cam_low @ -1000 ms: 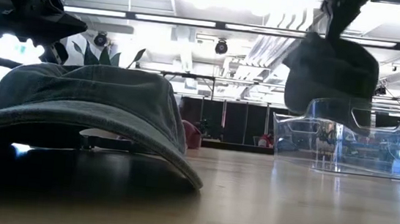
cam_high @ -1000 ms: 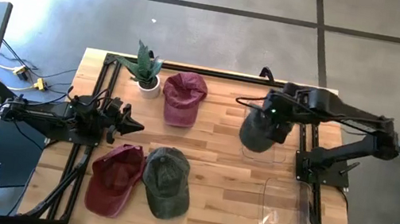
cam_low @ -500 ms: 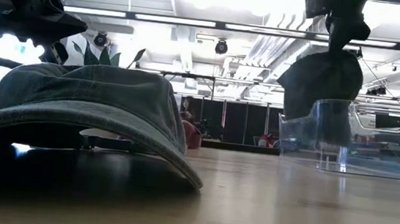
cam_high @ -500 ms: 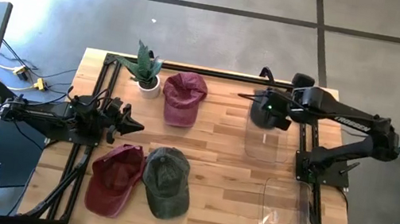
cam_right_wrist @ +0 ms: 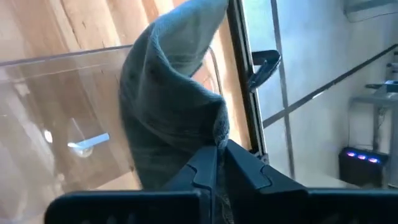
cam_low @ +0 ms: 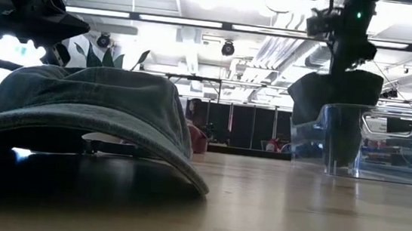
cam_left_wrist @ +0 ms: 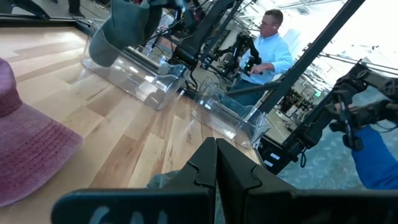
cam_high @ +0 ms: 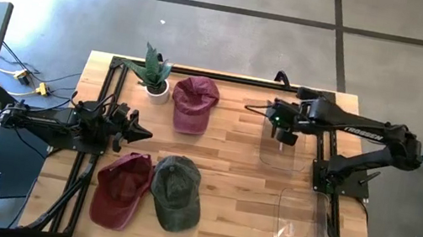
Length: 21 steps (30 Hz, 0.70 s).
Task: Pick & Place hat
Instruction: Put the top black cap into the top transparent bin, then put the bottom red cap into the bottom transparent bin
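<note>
From above, the right gripper (cam_high: 283, 123) sits over the far clear bin (cam_high: 281, 153) on the table's right side, while the left gripper (cam_high: 141, 133) waits at the table's left, fingers pressed together on nothing; a maroon hat (cam_high: 194, 102) lies by the potted plant (cam_high: 153, 72), another maroon hat (cam_high: 120, 188) and an olive hat (cam_high: 177, 191) lie side by side near the front edge, and a second clear bin (cam_high: 302, 230) stands nearer the front on the right. Down at table level, the dark grey hat (cam_low: 334, 97) hangs from the right gripper (cam_low: 346, 57), drooping into the clear bin, with the olive hat filling the foreground. The left wrist camera shows its own fingers (cam_left_wrist: 214, 163) closed tight, both bins and the hanging hat beyond, and a person in a light blue shirt (cam_left_wrist: 268, 55) in the room behind. The right wrist camera has the fingers (cam_right_wrist: 215, 163) pinched on the grey hat's fabric, the hat dangling inside the bin's clear walls.
</note>
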{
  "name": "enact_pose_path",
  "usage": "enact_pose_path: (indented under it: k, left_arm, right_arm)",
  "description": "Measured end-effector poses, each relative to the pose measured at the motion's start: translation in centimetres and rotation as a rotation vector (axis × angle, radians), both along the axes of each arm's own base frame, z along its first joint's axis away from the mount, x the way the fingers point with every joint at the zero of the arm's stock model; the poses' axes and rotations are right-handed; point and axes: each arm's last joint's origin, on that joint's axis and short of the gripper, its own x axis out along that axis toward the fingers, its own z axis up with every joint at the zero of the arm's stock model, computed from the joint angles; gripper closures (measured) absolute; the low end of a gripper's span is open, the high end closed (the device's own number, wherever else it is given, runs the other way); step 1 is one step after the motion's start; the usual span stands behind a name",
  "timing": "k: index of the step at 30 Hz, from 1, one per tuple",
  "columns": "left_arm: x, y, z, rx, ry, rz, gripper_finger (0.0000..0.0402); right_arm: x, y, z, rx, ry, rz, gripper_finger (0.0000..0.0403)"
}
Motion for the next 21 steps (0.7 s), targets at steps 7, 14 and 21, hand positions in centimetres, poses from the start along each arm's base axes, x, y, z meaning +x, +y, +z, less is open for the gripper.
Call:
enact_pose_path:
  k: [7, 14, 21]
  left_arm:
    - [0.0, 0.0, 0.0, 0.000, 0.000, 0.001, 0.0401]
    - [0.0, 0.0, 0.0, 0.000, 0.000, 0.001, 0.0401]
    - [0.0, 0.0, 0.0, 0.000, 0.000, 0.001, 0.0401]
  right_arm:
    - [-0.2, -1.2, -1.1, -0.112, 0.031, -0.045, 0.0325]
    - [0.0, -2.1, 1.3, -0.234, -0.005, -0.093, 0.0224]
    - [0.3, -2.6, 3.8, -0.191, -0.104, -0.066, 0.0204]
